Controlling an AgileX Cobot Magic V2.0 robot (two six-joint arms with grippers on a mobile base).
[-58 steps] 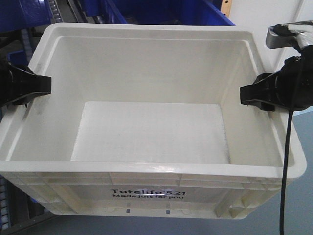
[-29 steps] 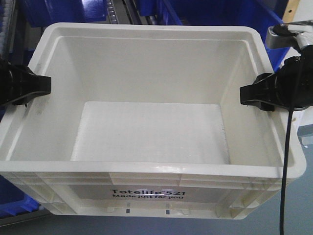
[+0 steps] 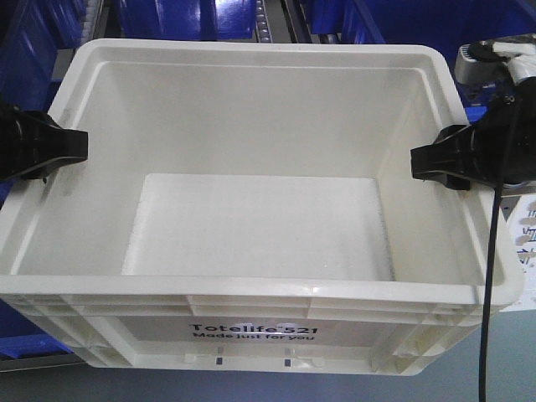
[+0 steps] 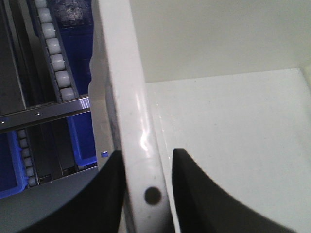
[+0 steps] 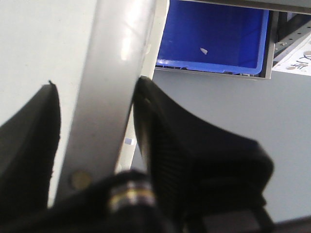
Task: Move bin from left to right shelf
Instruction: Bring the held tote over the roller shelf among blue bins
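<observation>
Left wrist view: the left gripper (image 4: 146, 160) pinches the white Totelife bin (image 3: 251, 117) by its left rim, black fingers (image 4: 199, 194) one inside, one outside. The right gripper (image 5: 96, 90) clamps the opposite rim likewise. The bin (bare textured floor, nothing else showing) hangs between them before dark blue totes (image 3: 184, 17); its underside is hidden.

The shelf (image 3: 268, 21) stands at the far side, with a track of white rollers (image 4: 54, 51) running along it between grey metal rails (image 4: 43, 112). Dark blue totes (image 5: 214, 34) sit on it. Grey floor (image 3: 511, 368) shows at the near right.
</observation>
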